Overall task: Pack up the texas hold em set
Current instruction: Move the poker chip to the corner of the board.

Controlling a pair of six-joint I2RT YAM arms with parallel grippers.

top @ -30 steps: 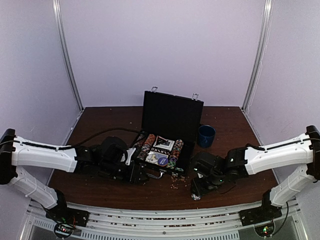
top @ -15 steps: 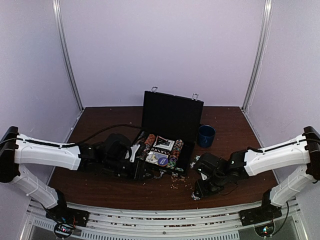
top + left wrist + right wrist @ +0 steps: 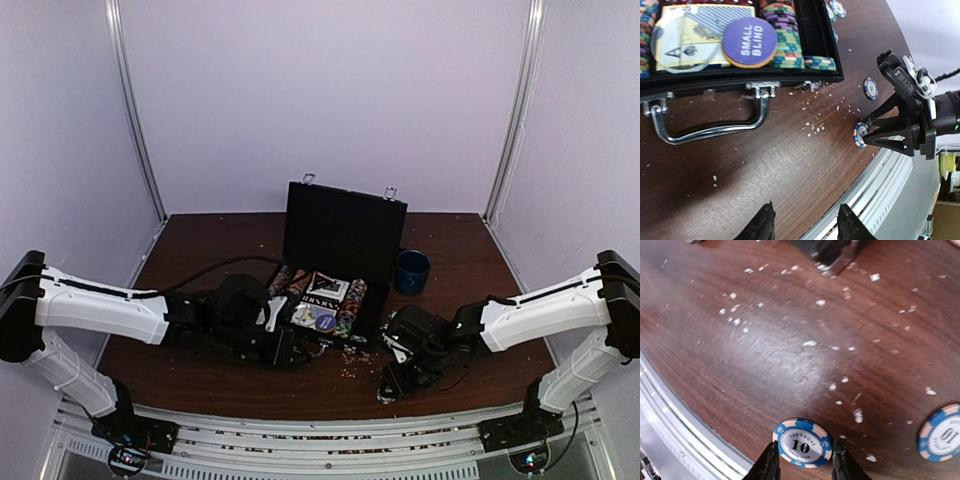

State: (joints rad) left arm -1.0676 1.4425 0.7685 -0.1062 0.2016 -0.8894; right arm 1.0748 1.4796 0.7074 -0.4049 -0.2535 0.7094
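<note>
The black case (image 3: 345, 235) stands open at the table's middle, its lid upright, with rows of striped chips (image 3: 782, 30), a card deck (image 3: 700, 35) and a purple "SMALL BLIND" disc (image 3: 750, 42) inside. Its silver handle (image 3: 710, 127) faces me. A blue "10" chip (image 3: 802, 442) lies flat near the front edge, and my right gripper (image 3: 805, 462) is shut on its two sides. A second blue chip (image 3: 945, 432) lies just right of it. My left gripper (image 3: 805, 222) hovers open over bare wood in front of the handle, holding nothing.
A dark blue cup (image 3: 411, 271) stands right of the case. Pale crumbs are scattered over the wood between the case and the front edge. More loose chips (image 3: 837, 7) lie by the case's right corner. The metal rail (image 3: 320, 435) runs along the near edge.
My right gripper's fingers have narrowed onto the blue chip and the arm has dropped slightly toward the front edge. My left gripper has narrowed a little and shifted right along the case front.
</note>
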